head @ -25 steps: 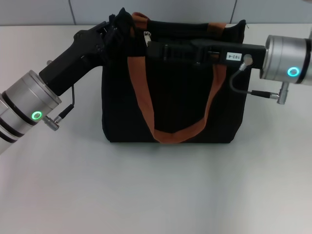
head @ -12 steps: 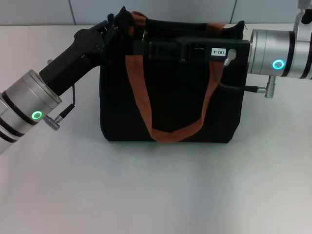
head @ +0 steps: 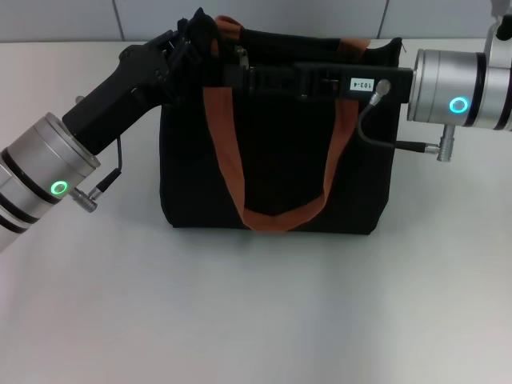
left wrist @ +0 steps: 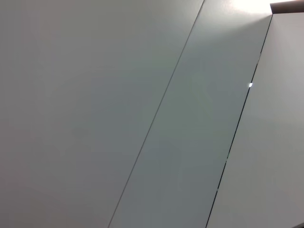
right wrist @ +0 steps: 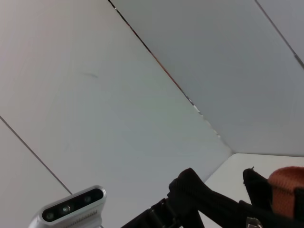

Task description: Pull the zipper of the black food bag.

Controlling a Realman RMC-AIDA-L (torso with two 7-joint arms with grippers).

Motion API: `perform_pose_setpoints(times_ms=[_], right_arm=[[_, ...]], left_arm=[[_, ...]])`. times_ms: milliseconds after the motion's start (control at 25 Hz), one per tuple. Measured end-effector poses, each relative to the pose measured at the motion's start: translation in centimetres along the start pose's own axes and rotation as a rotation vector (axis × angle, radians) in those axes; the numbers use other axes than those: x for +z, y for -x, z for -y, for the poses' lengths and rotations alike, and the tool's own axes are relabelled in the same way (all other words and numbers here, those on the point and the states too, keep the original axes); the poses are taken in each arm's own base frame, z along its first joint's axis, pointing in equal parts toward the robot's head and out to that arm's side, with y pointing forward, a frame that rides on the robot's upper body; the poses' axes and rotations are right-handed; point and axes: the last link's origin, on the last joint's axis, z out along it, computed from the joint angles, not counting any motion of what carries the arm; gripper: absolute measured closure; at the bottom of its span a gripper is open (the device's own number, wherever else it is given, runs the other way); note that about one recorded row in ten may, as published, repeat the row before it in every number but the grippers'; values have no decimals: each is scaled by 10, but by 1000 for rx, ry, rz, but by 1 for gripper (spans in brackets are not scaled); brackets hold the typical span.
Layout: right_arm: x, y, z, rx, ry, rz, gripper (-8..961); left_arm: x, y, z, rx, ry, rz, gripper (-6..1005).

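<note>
Head view first: we see the black food bag (head: 276,144) standing upright on the white tabletop (head: 256,312), toward the far side and roughly in the middle. One orange-brown handle strap (head: 276,214) hangs in a loop down its front face, and a second strap (head: 230,28) peeks over the top edge.

Our left gripper (head: 192,40) reaches in from the left and sits at the bag's top left corner, its jaws clenched on the fabric there. Our right gripper (head: 234,74) stretches in from the right, lying level across the upper front of the bag, with its tip close to the left gripper. The zipper (head: 242,56) shows as a small silver tab along the top of the bag, just beside that tip. We cannot tell whether the right jaws grasp the tab or are released, since the dark fingers merge with the dark fabric.

The left wrist view shows only pale wall panels (left wrist: 142,118). In the right wrist view we see wall panels, a dark mass of gripper and bag fabric, and a bit of orange strap.
</note>
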Motion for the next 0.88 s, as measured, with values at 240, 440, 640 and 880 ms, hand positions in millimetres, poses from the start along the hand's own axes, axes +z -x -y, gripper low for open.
perform_pose_setpoints(times_ms=[240,440,640,880], right_arm=[[1,2,0,-2,-2,5,192],[0,2,1,4,-8,8,210],[2,2,2,-4,-16,0,292],[4,3,3,-7,-23,0,411]], left_arm=[[0,0,0,-2,1,-2,955],[0,0,-1,-3,3,-3,954],[0,0,-2,-4,12,-5,953],[0,-1,-5,-3,29,-13,952]])
